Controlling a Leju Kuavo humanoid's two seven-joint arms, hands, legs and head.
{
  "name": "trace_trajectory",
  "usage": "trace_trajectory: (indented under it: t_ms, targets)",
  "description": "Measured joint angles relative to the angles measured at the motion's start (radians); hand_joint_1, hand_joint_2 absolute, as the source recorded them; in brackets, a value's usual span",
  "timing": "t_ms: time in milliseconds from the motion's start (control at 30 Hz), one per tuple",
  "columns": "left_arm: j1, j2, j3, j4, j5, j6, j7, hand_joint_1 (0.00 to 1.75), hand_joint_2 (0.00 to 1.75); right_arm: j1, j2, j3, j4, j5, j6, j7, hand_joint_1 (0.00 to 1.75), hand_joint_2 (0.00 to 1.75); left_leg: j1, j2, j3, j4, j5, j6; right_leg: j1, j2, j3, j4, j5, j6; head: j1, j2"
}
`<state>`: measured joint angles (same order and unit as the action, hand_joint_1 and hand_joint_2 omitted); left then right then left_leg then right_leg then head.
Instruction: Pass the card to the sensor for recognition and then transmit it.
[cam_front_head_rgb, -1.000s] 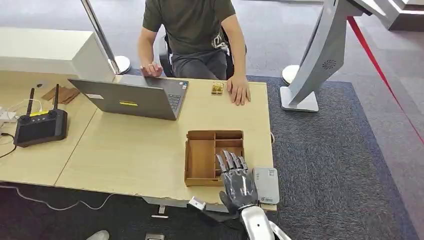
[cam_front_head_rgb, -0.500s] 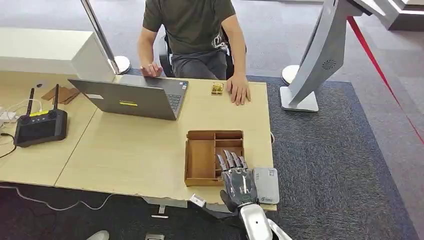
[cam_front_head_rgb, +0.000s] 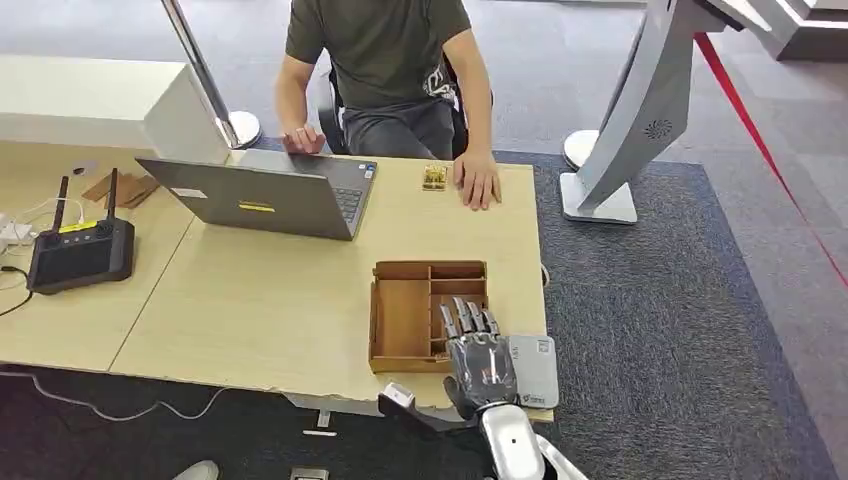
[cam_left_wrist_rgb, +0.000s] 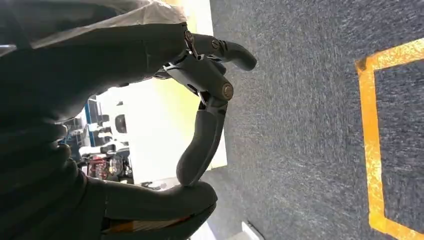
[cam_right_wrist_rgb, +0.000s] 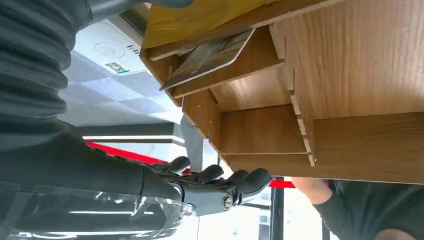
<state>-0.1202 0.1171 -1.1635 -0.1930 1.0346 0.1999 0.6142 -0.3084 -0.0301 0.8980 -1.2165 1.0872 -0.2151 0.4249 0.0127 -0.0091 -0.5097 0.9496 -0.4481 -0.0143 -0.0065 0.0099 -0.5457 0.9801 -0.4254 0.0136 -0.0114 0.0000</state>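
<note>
A wooden divided tray (cam_front_head_rgb: 404, 318) stands near the table's front right corner. Beside it, at the table's edge, lies the grey-white card sensor (cam_front_head_rgb: 533, 368). My right hand (cam_front_head_rgb: 478, 360) hovers over the tray's near right compartments, fingers stretched forward and apart, thumb out to the left, holding nothing. In the right wrist view a card (cam_right_wrist_rgb: 207, 57) leans tilted inside a compartment of the tray (cam_right_wrist_rgb: 350, 65), with the sensor (cam_right_wrist_rgb: 107, 51) just past the tray wall; the right hand's fingers (cam_right_wrist_rgb: 220, 186) are apart from the card. My left hand (cam_left_wrist_rgb: 150, 125) hangs over the carpet, fingers curled onto the thumb around nothing.
A person sits at the far side, one hand (cam_front_head_rgb: 478, 182) flat on the table beside a small gold object (cam_front_head_rgb: 434, 177). An open laptop (cam_front_head_rgb: 270, 195) and a black remote controller (cam_front_head_rgb: 80, 252) sit to the left. A grey kiosk stand (cam_front_head_rgb: 640, 110) rises on the carpet at the right.
My right hand has crept slightly forward and to the right over the tray, and its thumb has swung a little. Everything else on the table stays put.
</note>
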Motion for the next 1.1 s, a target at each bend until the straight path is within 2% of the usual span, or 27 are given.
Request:
trace_trajectory:
  t_ms: [567,1100]
  targets:
    - [0.003,0.000,0.008,-0.008,0.001,0.014,-0.002,0.00,1.75,0.002,-0.012,-0.032,-0.010,0.003,0.022,0.029,0.00,1.75,0.000,0.000,0.000,0.000,0.000,0.000,0.000,0.000,0.000,0.000,0.000,0.000,0.000,0.000]
    - [0.003,0.000,0.008,-0.008,-0.007,0.015,-0.003,0.00,1.75,0.001,0.000,-0.030,-0.010,-0.011,0.025,0.003,0.00,1.75,0.000,0.000,0.000,0.000,0.000,0.000,0.000,0.000,0.000,0.000,0.000,0.000,0.000,0.000]
